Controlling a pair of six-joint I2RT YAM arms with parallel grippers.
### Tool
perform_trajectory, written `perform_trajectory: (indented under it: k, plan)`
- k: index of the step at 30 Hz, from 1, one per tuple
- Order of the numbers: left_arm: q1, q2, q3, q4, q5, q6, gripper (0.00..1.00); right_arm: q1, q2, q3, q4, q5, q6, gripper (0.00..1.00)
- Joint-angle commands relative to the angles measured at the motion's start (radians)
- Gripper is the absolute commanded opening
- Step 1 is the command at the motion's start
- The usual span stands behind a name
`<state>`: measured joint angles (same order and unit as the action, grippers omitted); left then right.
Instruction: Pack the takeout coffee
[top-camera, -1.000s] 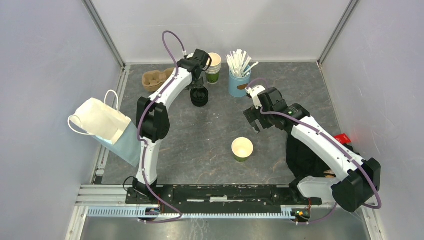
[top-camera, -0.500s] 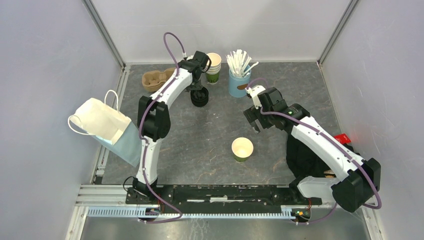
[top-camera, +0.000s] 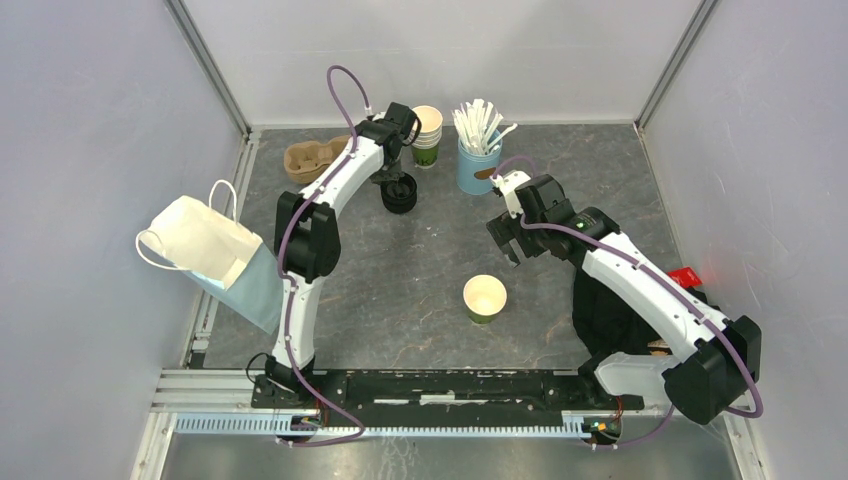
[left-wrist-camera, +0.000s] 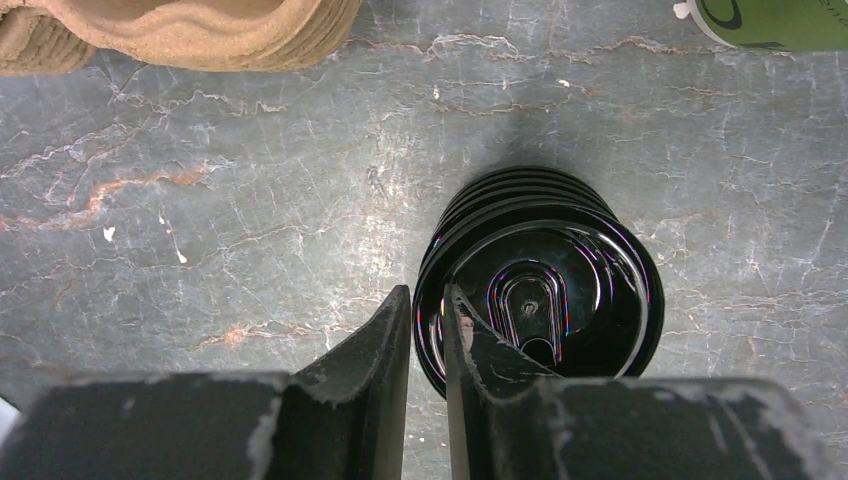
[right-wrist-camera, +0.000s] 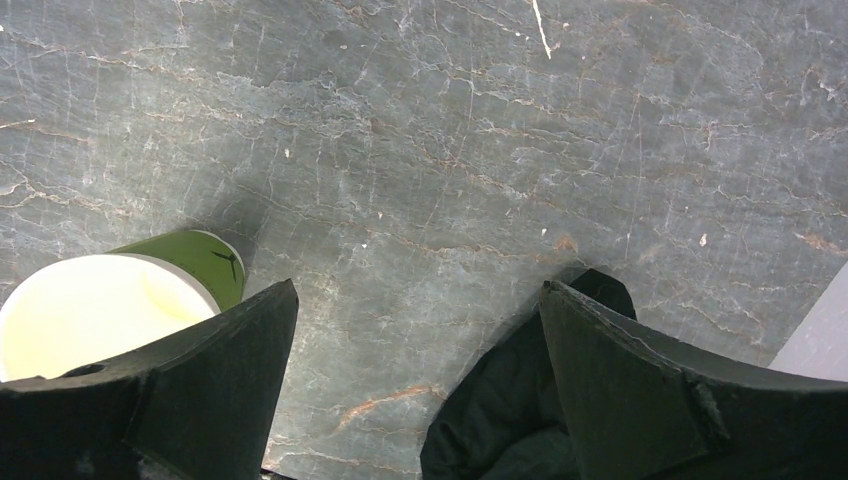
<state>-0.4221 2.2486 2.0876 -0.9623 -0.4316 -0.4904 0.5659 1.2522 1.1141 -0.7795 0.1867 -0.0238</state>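
Lids stand piled in a black stack (top-camera: 398, 195) at about 11 o'clock on the gray table (top-camera: 420, 270). We see our left gripper (left-wrist-camera: 425, 300) down on it. Its two fingers are almost together and are closing on the edge of the top lid (left-wrist-camera: 560, 290), one finger outside the rim and one inside. The green cup (top-camera: 485, 298) stands upright at about 5 o'clock from the middle of the table, well apart from the lids. Its top is open and we see its cream inside. Our right gripper (right-wrist-camera: 418, 290) hangs over the table at about 1 o'clock from the cup, fingers spread wide and holding nothing. In its wrist view a black cloth (right-wrist-camera: 500, 430) lies at 6 o'clock. A white paper bag (top-camera: 205, 240) lies at 9 o'clock. A tall stack of cups (top-camera: 428, 128) and a blue tin of white sticks (top-camera: 476, 165) sit near 12 o'clock, and a brown tray near 10 o'clock.
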Motion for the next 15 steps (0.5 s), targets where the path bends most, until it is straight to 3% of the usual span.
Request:
perform_trajectory:
  k: [1, 10, 15]
  plan:
    - [0.005, 0.007, -0.004, 0.027, 0.012, 0.031, 0.25, 0.003, 0.001, 0.002, 0.033, -0.004, 0.0, 0.98]
    - [0.005, 0.012, -0.006, 0.028, 0.026, 0.035, 0.25, 0.007, 0.002, 0.004, 0.034, -0.001, -0.002, 0.98]
    - [0.006, 0.0, 0.0, 0.027, 0.027, 0.039, 0.18, 0.011, 0.001, 0.005, 0.033, 0.005, -0.004, 0.98]
